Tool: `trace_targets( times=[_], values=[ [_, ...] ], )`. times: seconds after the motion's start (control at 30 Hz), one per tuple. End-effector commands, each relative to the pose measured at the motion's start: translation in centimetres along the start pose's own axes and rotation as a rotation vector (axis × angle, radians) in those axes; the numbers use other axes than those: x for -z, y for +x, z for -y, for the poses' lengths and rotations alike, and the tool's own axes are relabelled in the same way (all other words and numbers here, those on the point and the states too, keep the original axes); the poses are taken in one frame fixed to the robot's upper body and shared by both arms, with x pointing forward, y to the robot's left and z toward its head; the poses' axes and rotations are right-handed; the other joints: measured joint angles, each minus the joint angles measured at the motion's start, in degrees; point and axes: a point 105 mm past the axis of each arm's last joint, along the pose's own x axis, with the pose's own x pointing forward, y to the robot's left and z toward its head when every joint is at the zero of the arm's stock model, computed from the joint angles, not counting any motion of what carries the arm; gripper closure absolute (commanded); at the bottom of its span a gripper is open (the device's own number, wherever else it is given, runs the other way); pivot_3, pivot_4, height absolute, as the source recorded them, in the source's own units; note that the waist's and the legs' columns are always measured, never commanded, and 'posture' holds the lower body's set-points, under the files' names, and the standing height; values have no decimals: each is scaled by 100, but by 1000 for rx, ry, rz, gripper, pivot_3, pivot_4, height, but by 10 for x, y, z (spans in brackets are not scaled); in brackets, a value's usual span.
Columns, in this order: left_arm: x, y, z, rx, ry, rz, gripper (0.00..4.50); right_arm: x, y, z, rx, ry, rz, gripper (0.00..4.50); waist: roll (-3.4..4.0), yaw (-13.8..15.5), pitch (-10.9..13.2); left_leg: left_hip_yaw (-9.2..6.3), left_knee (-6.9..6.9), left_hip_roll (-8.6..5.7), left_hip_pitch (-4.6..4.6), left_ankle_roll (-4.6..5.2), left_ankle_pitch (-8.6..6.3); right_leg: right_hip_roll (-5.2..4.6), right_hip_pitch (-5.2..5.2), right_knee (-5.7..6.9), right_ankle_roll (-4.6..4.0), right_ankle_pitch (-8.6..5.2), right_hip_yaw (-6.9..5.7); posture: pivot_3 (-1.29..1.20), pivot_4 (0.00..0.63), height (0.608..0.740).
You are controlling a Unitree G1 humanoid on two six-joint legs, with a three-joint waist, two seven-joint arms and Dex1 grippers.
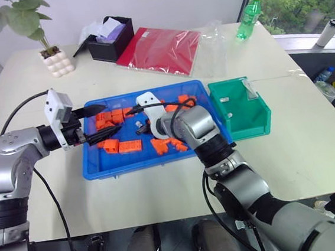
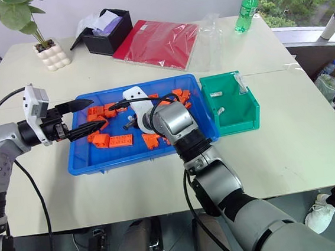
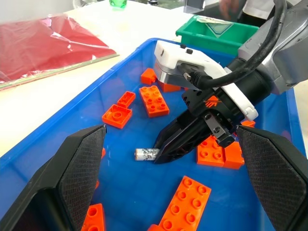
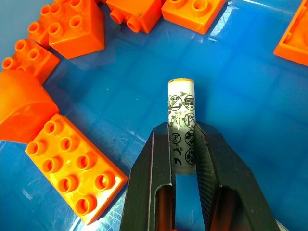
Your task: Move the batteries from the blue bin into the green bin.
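Jaws of our right gripper point(image 4: 183, 144) pinch one battery point(image 4: 181, 108) by its near end, low on the floor of the blue bin point(image 1: 94, 168) amid orange blocks point(image 4: 74, 163). Our left gripper point(image 1: 99, 123) hangs with fingers spread wide over the bin's left side, empty. We judge the hold short: lift straight and slowly, keep the wrist steady, then carry across to the green bin point(image 1: 256, 120).

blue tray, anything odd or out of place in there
Nothing damaged or spilled. One battery lies among orange blocks in the blue tray, pinched by the right gripper.
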Motion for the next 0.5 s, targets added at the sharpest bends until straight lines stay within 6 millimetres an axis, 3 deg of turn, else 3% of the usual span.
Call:
trace_targets(
  times=[0.03,0.23,0.5],
  values=[
    [-12,-5,1,13,51,13,0,-29,-21,9,34,-109,112,4422,0,11,0,0,1,0,-2,0,0,0,-1,0,0,0,0,0,150,740],
    [-13,-5,-3,43,50,7,0,-74,-88,40,97,-155,249,4422,0,13,1,-1,2,-2,-9,1,0,-2,-7,-1,0,0,0,0,150,740],
    [-15,8,-8,75,51,31,0,-70,-147,84,246,-129,253,4422,0,27,0,2,-2,-1,-8,3,-1,-1,-6,-4,0,0,0,0,150,740]
  ],
)
